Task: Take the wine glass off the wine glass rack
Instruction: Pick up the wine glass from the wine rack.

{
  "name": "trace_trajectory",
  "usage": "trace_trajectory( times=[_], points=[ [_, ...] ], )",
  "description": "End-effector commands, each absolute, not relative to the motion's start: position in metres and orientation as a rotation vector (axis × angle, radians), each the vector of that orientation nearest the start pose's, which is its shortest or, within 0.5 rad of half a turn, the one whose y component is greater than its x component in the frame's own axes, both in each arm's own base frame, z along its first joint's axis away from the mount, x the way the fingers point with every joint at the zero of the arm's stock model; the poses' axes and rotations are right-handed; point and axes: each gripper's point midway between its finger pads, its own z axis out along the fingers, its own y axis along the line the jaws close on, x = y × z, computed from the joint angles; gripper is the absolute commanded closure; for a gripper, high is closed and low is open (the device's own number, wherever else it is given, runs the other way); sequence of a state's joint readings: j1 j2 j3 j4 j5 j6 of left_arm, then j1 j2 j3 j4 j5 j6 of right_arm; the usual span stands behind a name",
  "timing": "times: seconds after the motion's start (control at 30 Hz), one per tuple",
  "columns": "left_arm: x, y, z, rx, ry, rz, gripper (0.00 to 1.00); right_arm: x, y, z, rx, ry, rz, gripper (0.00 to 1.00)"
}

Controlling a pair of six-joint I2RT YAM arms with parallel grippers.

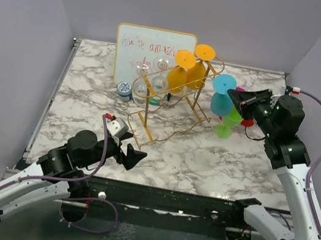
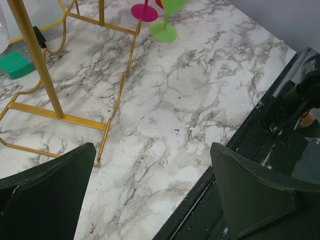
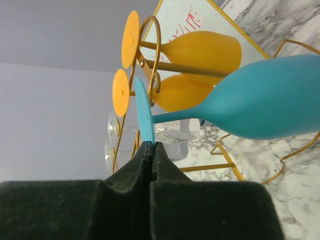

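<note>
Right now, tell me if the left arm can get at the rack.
Probably yes: the left gripper is open, and only bare table lies between it and the near rail of the rack.

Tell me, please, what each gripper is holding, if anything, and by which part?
The right gripper pinches the teal wine glass by the rim of its round foot; the left gripper is open and holds nothing.

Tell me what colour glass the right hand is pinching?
The wine glass is teal blue, clearest in the right wrist view.
</note>
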State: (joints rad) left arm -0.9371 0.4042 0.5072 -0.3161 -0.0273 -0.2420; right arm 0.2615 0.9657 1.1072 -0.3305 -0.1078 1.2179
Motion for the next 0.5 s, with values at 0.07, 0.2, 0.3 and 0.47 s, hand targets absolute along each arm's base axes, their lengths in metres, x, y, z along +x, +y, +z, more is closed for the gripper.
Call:
trace_trajectory(
  times=[0.07, 0.2, 0.3, 0.47],
  points=[
    [0.142, -0.196, 0.233, 0.535, 1.671, -0.854, 0.01, 0.277, 0.141, 0.377, 0.541, 1.744, 1.075, 0.99],
    [0.142, -0.200, 0.235, 0.478, 1.678, -0.907, 0.01, 0.259, 0.152, 0.378, 0.386, 1.780, 1.112, 1.00],
    [0.138, -0.214, 0.243, 0.434, 1.652, -1.028, 0.01, 0.246, 0.165, 0.368, 0.279, 1.849, 1.163, 1.00],
    [0.130, -0.237, 0.246, 0.446, 1.669, -1.169, 0.01, 0.229, 0.172, 0.337, 0.133, 1.898, 1.169, 0.99]
  ],
)
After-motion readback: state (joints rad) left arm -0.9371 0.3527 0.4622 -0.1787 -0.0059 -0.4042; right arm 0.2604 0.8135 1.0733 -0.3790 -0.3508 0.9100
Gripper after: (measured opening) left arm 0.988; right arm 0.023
